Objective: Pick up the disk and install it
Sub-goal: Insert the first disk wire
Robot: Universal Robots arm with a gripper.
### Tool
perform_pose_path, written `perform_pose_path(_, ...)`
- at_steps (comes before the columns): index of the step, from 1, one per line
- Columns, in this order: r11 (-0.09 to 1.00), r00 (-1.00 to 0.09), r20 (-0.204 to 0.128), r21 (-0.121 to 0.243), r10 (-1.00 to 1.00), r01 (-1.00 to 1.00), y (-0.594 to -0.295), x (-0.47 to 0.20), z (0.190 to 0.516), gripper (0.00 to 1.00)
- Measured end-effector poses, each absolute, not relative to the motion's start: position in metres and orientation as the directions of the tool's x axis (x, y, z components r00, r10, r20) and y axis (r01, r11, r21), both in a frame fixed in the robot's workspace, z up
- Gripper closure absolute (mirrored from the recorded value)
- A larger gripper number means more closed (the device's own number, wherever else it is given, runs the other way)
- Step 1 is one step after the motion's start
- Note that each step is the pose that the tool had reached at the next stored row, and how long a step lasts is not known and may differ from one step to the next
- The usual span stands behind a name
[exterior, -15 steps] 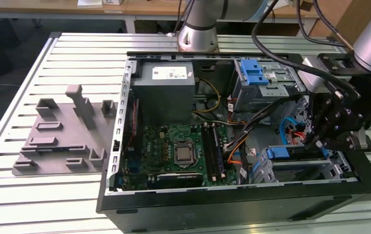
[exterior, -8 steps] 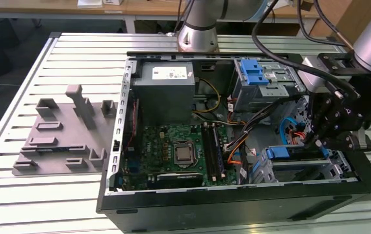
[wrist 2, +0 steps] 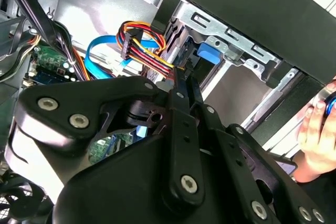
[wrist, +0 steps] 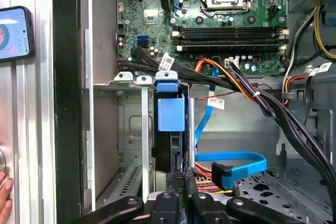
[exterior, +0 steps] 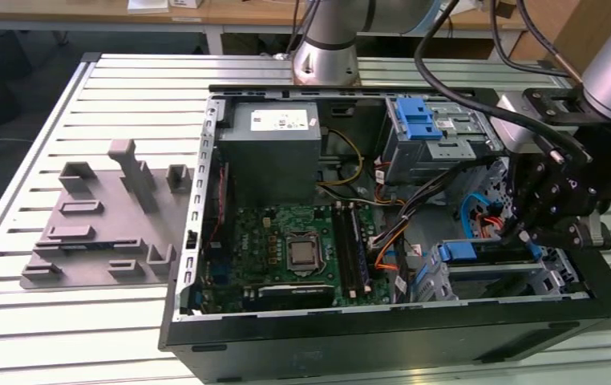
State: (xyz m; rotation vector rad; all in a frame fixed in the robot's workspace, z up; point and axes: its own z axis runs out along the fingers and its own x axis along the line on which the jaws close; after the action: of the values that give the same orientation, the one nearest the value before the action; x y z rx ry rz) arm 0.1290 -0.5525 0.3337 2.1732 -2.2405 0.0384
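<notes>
The black tool [wrist: 178,195] fills the foreground of both wrist views, its slim fingers [wrist 2: 181,85] brought together edge-on over the disk [wrist: 170,129], though whether they grip it cannot be told. The disk stands on edge with its blue carrier tab uppermost in the metal drive bay [wrist: 131,80], beside blue and orange cables [wrist: 231,161]. In the exterior view the bay sits in the open computer case [exterior: 391,321] on the slatted tabletop [exterior: 70,329], motherboard [exterior: 295,249] alongside.

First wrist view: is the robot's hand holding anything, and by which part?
It cannot be told. The hand sits at the near end of the disk, which stands edge-on in the bay, but whether it grips the disk does not show there.
</notes>
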Motion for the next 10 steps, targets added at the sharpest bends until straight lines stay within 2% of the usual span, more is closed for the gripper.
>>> perform_pose_path(10, 0.037, -0.037, 0.031, -0.002, -0.999, -0.999, -0.5528, 0.1292, 0.3288, 0.84)
